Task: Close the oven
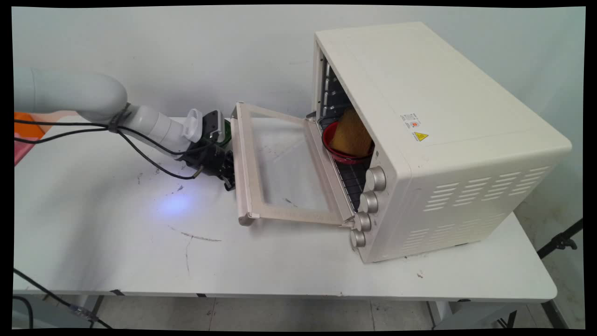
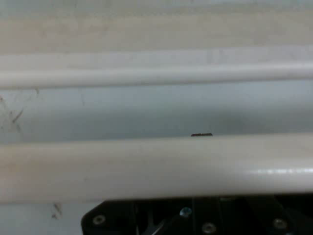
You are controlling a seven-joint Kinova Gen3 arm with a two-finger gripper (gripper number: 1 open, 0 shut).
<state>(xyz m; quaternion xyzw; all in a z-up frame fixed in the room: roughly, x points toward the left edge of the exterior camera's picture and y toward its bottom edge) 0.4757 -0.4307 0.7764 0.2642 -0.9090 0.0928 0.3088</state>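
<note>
A cream toaster oven [image 1: 443, 140] stands on the right of the white table [image 1: 140, 252], its glass door [image 1: 280, 168] folded down towards the left. Inside, on the wire rack, a red bowl [image 1: 343, 153] holds a yellow-brown spongy lump [image 1: 353, 133]. My gripper [image 1: 228, 178] is low over the table, right against the door's handle bar [image 1: 239, 163] at the door's outer edge. In the hand view the handle bar [image 2: 156, 169] runs across just above the gripper's black linkage [image 2: 195, 220], with the door's frame [image 2: 156, 76] behind it.
Several round knobs [image 1: 375, 178] line the oven's front right side. An orange and pink object [image 1: 25, 135] lies at the table's far left. Black cables [image 1: 140, 154] hang from the arm. A black stand leg [image 1: 559, 241] is off the table's right side.
</note>
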